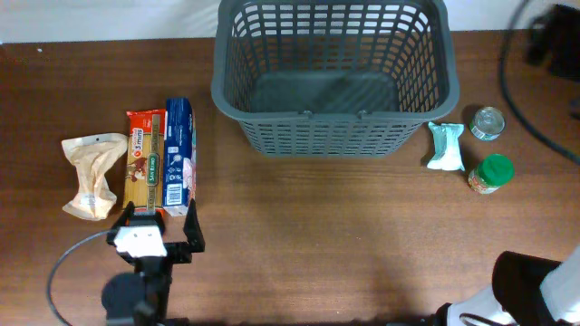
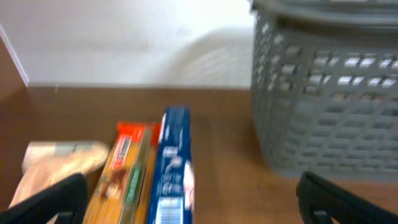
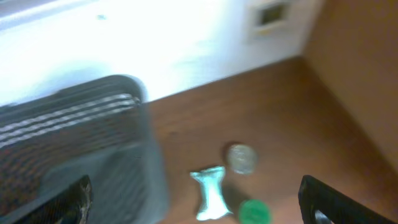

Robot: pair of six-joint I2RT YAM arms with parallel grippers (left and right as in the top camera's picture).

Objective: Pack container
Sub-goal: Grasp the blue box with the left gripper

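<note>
Container (image 1: 331, 136): dark grey lattice basket, far centre of table (image 1: 299, 254). Left gripper (image 1: 159, 217) spread wide, near blue box (image 1: 178, 149). Right gripper (image 3: 193, 186) spread wide. Package print unreadable.

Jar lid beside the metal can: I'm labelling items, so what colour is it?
The lid is green, clearest in the overhead view.

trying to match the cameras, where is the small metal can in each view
Overhead: metal can at far right, just right of the basket.
Left wrist: not in it.
Right wrist: metal can at lower centre, right of the basket.
Shared landmark: the basket, in all three.
</note>
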